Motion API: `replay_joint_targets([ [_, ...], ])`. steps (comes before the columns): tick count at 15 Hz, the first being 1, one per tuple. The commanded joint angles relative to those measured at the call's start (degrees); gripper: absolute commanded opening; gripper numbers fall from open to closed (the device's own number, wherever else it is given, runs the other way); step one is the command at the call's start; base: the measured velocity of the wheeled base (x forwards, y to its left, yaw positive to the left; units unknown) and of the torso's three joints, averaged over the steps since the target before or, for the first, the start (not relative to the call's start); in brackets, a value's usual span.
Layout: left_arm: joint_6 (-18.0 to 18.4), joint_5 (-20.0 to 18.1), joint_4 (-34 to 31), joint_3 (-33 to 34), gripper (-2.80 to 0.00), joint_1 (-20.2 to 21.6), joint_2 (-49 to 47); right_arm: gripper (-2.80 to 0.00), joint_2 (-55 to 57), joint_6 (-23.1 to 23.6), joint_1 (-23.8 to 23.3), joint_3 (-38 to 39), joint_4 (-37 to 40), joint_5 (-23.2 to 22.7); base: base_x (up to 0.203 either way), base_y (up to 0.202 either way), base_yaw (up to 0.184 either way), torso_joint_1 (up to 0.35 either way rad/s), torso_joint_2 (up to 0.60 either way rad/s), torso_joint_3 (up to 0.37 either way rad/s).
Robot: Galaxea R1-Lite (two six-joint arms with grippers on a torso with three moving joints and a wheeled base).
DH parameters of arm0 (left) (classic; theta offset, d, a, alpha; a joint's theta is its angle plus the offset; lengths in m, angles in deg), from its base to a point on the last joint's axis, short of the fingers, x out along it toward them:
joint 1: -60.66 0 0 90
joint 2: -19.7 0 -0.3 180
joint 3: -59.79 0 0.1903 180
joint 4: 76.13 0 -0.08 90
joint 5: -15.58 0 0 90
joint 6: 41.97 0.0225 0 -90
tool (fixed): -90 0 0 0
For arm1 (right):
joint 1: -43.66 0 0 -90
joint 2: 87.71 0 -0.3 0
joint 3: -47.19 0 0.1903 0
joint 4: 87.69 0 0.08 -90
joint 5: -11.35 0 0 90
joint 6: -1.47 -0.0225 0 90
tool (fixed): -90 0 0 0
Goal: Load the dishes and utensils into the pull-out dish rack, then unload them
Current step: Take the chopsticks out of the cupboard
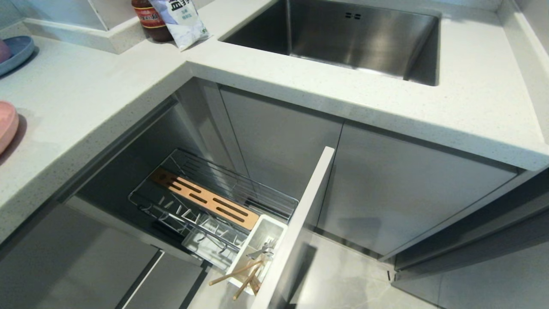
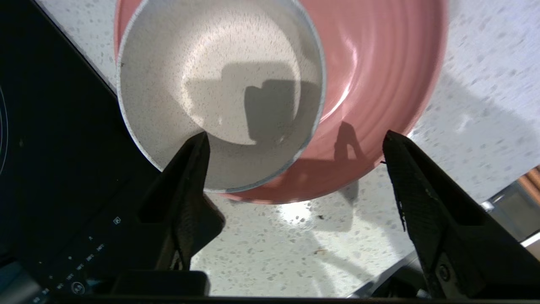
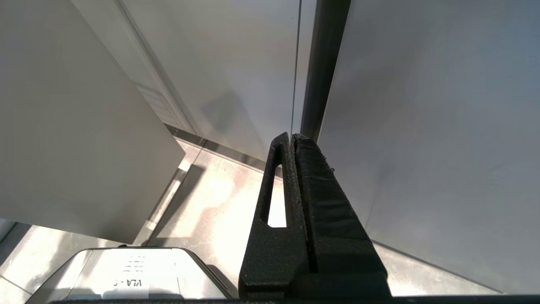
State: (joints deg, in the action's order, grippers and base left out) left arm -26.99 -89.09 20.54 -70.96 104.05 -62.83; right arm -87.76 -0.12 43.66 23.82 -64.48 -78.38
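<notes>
Left gripper, jaws spread, hovers empty over my speckled bowl, which sits at nine o'clock inside the pink plate.

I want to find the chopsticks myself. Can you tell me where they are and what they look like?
Look below the counter at the pull-out dish rack. At its front end, against the tall white front panel, sits a white cutlery box. The chopsticks are the two thin, light wooden sticks leaning out of it, unlike the shiny silver cutlery beside them.
</notes>
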Motion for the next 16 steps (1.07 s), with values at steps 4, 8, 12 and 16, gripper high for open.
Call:
replay_joint_targets([
  [4,-13.31,-1.05,8.28,0.39,0.0,-0.7,5.5,-2.8,-0.13,-0.07,0.0,0.09,-0.02,0.0,0.0,0.0,0.0,0.0,0.0,0.0],
  [8,-28.39,-0.64,17.08,0.8,0.0,-6.72,9.0,-2.8,-0.13,0.02,0.0,0.09,-0.02,0.0,0.0,0.0,0.0,0.0,0.0,0.0],
  [12,-35.58,2.98,27.48,7.55,-2.8,-15.17,14.32,-2.8,-0.13,0.01,0.0,0.09,-0.02,0.0,0.0,0.0,0.0,0.0,0.0,0.0],
  [16,-42.04,12.6,38.33,14.09,-2.8,-30.71,18.63,-2.8,-0.13,-0.02,0.0,0.09,-0.02,0.0,0.0,0.0,0.0,0.0,0.0,0.0],
])
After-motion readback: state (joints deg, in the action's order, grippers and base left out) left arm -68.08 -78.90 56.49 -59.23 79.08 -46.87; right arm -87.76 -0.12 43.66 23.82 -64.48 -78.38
